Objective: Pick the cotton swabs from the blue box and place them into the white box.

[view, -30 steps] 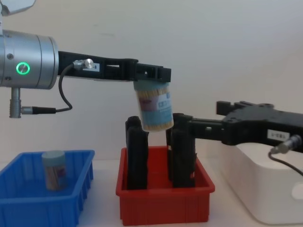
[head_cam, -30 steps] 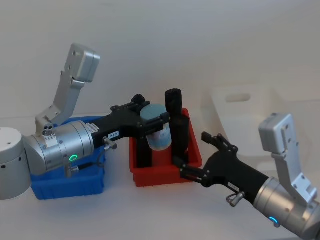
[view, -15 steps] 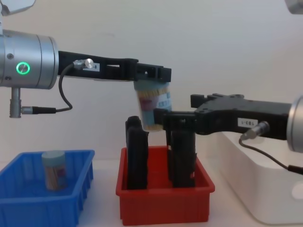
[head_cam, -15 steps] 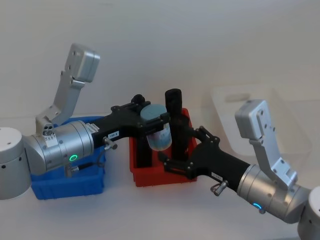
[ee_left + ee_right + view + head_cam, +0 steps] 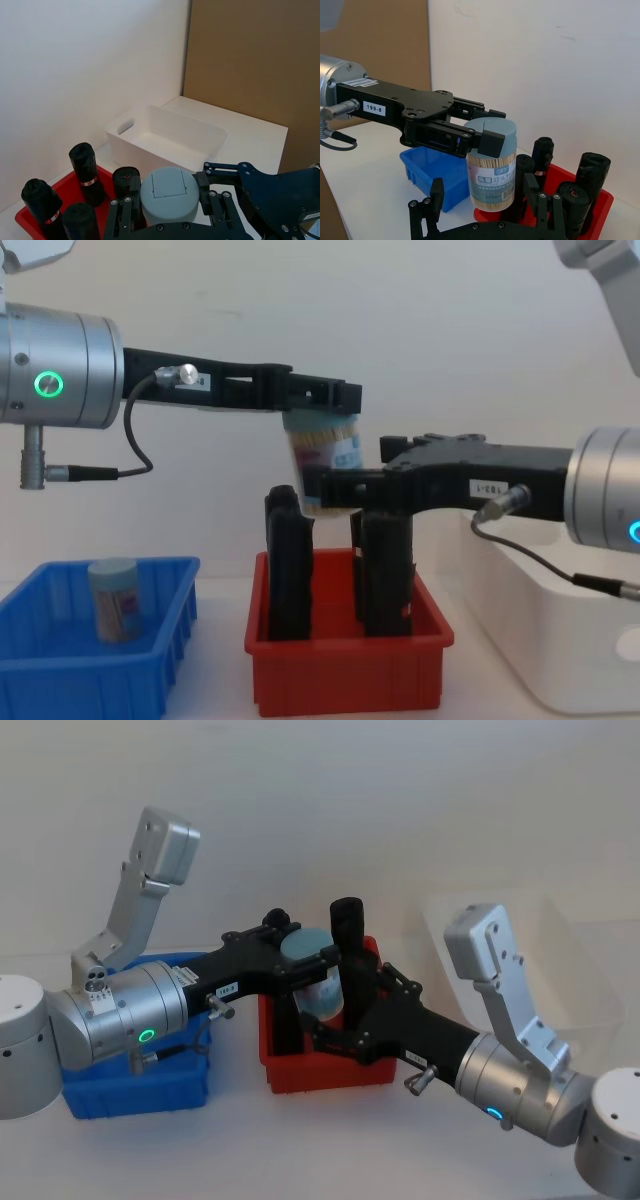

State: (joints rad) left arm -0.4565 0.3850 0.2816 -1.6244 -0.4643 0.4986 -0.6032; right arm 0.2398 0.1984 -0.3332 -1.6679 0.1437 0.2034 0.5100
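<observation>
My left gripper (image 5: 322, 405) is shut on the light blue lid end of a cotton swabs jar (image 5: 326, 462), which hangs above the red bin. In the right wrist view the jar (image 5: 491, 167) shows its label and pale sticks. My right gripper (image 5: 330, 488) is open at the jar's lower part, one finger (image 5: 436, 200) on each side, apart from it. A second cotton swabs jar (image 5: 112, 598) stands in the blue box (image 5: 60, 680). The white box (image 5: 560, 650) sits at the right.
A red bin (image 5: 345, 680) with several tall black upright objects (image 5: 288, 570) stands between the blue box (image 5: 140, 1095) and the white box (image 5: 540, 950), directly under the held jar. A plain wall rises behind the table.
My right arm has swung left from beside the white box until its open fingers flank the held jar. The left arm and the jar have not moved.
</observation>
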